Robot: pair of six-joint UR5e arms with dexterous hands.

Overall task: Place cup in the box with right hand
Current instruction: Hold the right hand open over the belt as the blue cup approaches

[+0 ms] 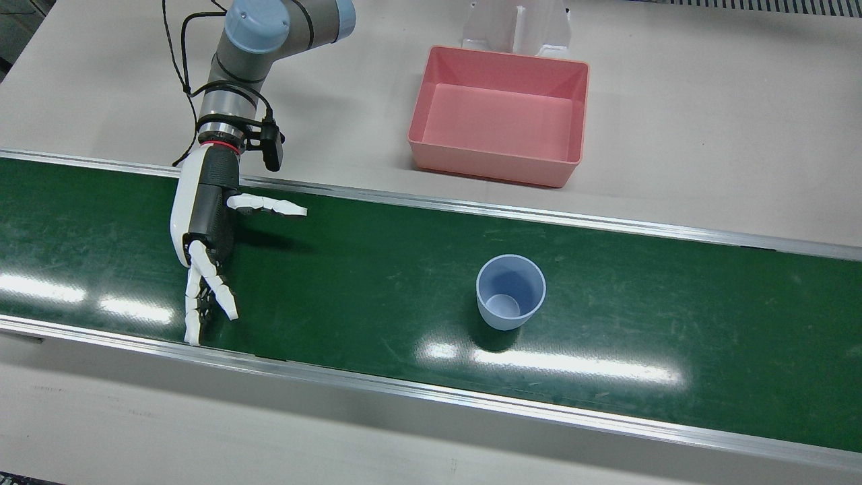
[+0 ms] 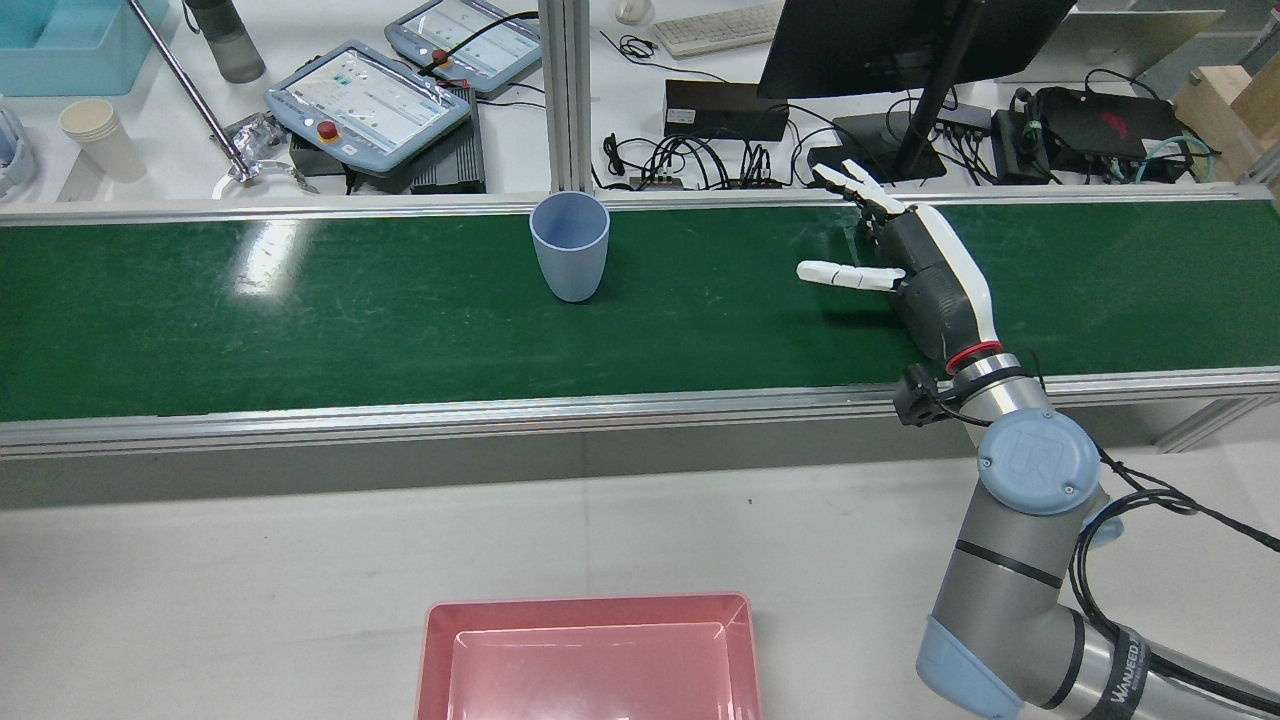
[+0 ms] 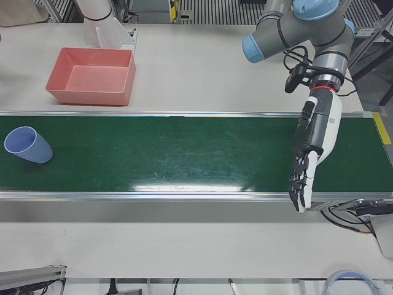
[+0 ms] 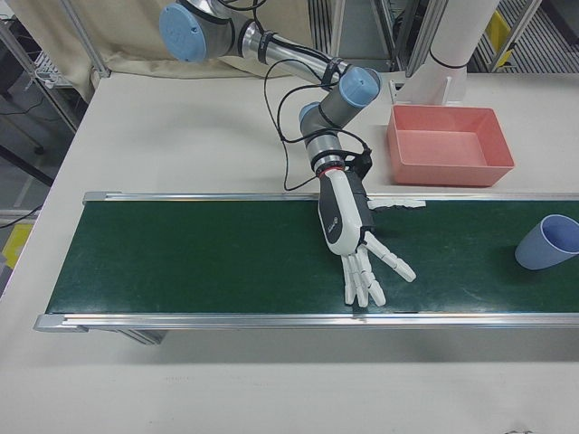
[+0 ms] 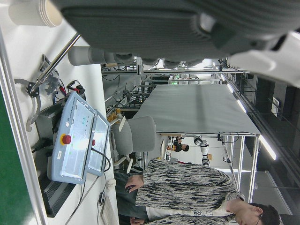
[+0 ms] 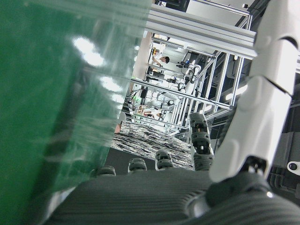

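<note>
The task stood at its very first step: the reach, with nothing grasped yet. My right robot hand (image 1: 202, 229) hovered low over the green conveyor belt (image 1: 377, 269), wide and empty. Its fingers (image 1: 212, 283) stretched toward the operators' rail and its thumb stuck out sideways in the cup's direction.

The blue cup (image 1: 510, 291) stood upright on the belt with its mouth up, well apart from that hand and off to my left of it. The pink box (image 1: 495, 165) sat empty on the bench (image 1: 673, 135), on my side of the belt and not far from the cup.

My left robot hand (image 3: 313, 147) hung at the far end of the belt with its fingers straight and nothing in it. I judged it to have no part in this.

The next move, as I saw it, called for a sideways travel along the belt. The palm would face the cup's wall and the thumb and fingers would stay apart enough to pass either side of it. The cup looked light and smooth, so a nudge before closing could tip it.
</note>
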